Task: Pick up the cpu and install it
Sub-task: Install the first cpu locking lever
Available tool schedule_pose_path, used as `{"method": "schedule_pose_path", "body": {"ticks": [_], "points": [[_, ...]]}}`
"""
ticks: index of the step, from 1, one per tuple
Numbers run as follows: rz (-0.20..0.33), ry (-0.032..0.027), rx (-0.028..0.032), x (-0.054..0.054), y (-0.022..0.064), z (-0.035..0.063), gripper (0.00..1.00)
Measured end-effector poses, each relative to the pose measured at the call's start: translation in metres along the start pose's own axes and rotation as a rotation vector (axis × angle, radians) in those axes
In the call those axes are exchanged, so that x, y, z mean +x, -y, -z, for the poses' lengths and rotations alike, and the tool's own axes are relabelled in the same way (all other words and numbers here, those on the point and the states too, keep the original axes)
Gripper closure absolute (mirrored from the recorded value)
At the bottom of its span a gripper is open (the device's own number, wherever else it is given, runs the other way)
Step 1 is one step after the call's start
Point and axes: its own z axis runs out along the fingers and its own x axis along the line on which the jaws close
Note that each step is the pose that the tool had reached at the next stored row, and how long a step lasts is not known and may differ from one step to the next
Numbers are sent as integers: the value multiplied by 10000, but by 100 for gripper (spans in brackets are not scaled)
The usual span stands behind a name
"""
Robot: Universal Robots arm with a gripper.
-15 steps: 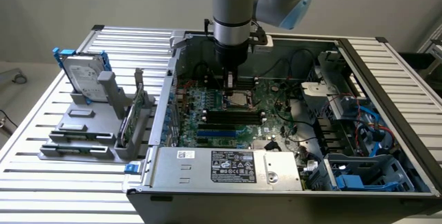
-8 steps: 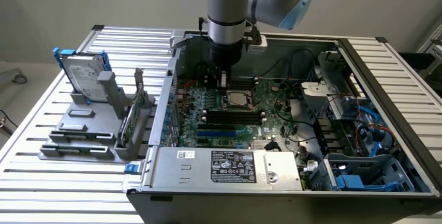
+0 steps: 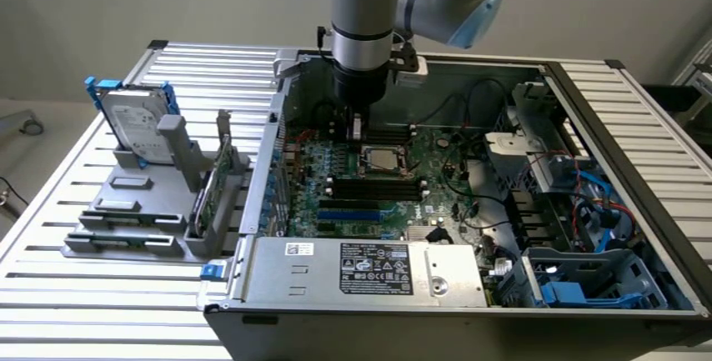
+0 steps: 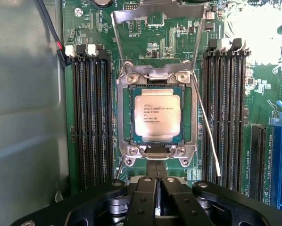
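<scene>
Silver cpu [image 4: 156, 114] already seated flat in motherboard socket [image 4: 123, 117], between memory slot banks [image 4: 90, 117]. Retention frame [image 4: 155, 28] up, lever wire [image 4: 208, 136] loose: latching looks not yet done. Gripper [image 4: 156, 200] just above socket edge, jaws together, holding nothing.

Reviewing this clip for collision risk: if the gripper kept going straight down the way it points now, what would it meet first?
Probably the socket frame at the edge of the cpu seated in the motherboard. The shut gripper hangs just above that edge; depth is unclear, so it might touch the cpu's rim instead.
</scene>
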Motion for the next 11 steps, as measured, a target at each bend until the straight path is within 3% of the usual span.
{"method": "schedule_pose_path", "body": {"ticks": [11], "points": [[0, 0, 0, 0, 0, 0, 89]]}}
